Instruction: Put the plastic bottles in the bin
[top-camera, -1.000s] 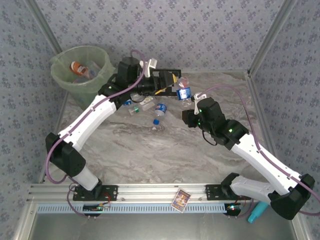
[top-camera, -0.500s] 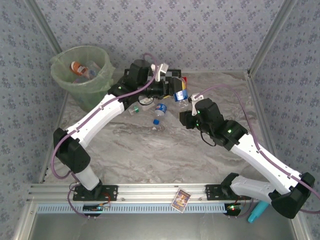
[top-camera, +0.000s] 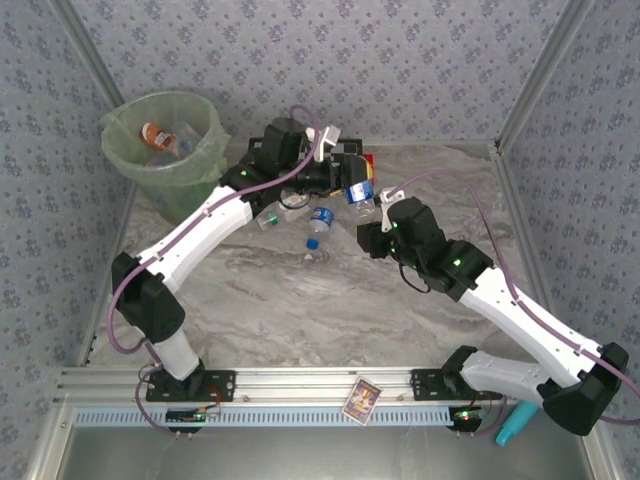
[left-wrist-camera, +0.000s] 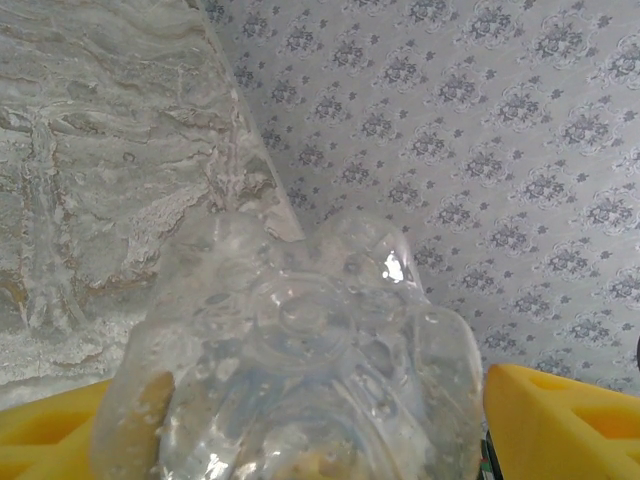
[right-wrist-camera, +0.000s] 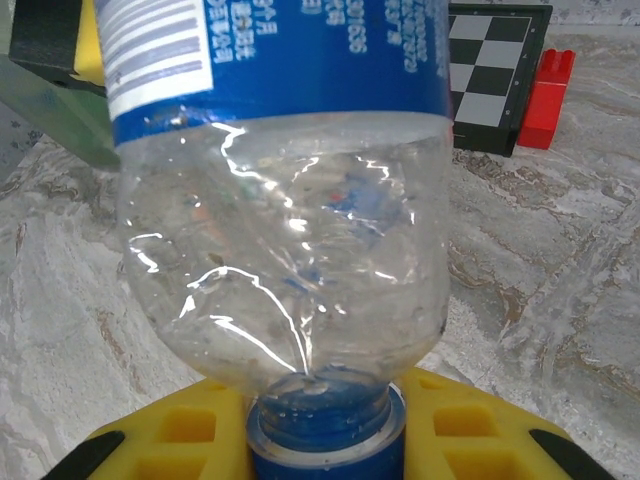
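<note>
While the translucent green bin (top-camera: 165, 185) is sitting well left of my left fingers (left-wrist-camera: 560, 425), they are straddling the dimpled clear base of the bottle (right-wrist-camera: 285, 250); I cannot tell if they are pressing. My right fingers (right-wrist-camera: 190, 430) are pinching its blue cap. It is seeming light, thin, slick; the stiff neck is offering surest hold.

Wallpaper in pale grey-blue with a repeating floral motif covers 3 walls (top-camera: 400, 60) around the workspace. Bare metal posts mark the corners at upper left (top-camera: 85, 40) and upper right (top-camera: 540, 70) of the top view. The desk (top-camera: 300, 300) has a grey marbled surface. An aluminium rail (top-camera: 300, 380) runs along the bottom of the frame. Light is even, shadows soft.
</note>
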